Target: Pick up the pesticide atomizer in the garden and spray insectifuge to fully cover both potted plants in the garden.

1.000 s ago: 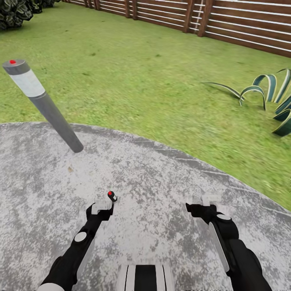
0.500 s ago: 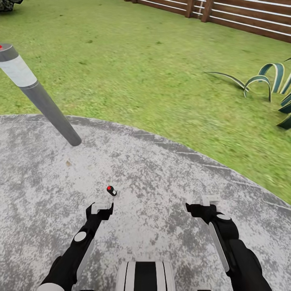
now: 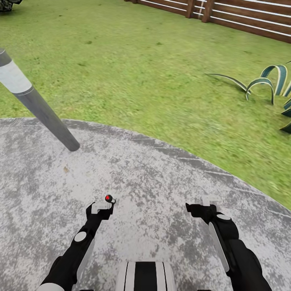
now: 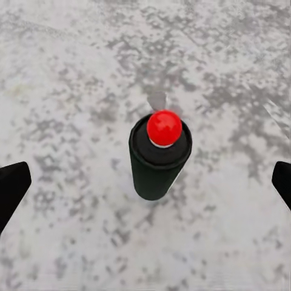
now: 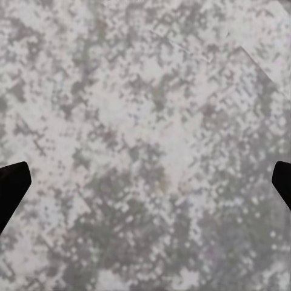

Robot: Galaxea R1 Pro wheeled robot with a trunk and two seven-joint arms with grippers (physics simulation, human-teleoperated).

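Observation:
The pesticide atomizer (image 3: 109, 199) looks here like a small black can with a red button on top, standing on the grey paved patio (image 3: 161, 178). In the head view my left gripper (image 3: 102, 207) is open, its pale fingertips just short of the can. The left wrist view has the can (image 4: 159, 159) upright between the two dark fingers, which stand wide apart without touching it. My right gripper (image 3: 208, 201) hangs open over bare paving, as the right wrist view (image 5: 145, 182) also shows. The potted plants and the insectifuge are out of view.
A grey bollard lamp (image 3: 40, 109) with a white band leans in from the patio's left. Beyond the patio edge lies green lawn (image 3: 141, 72). A striped agave (image 3: 264, 81) grows at the right, and a slatted brown fence (image 3: 242, 18) runs along the back.
The head view has shifted slightly, so the camera moved: the bollard slid toward the frame's left. The can now sits closer to my left fingertips than half a second ago.

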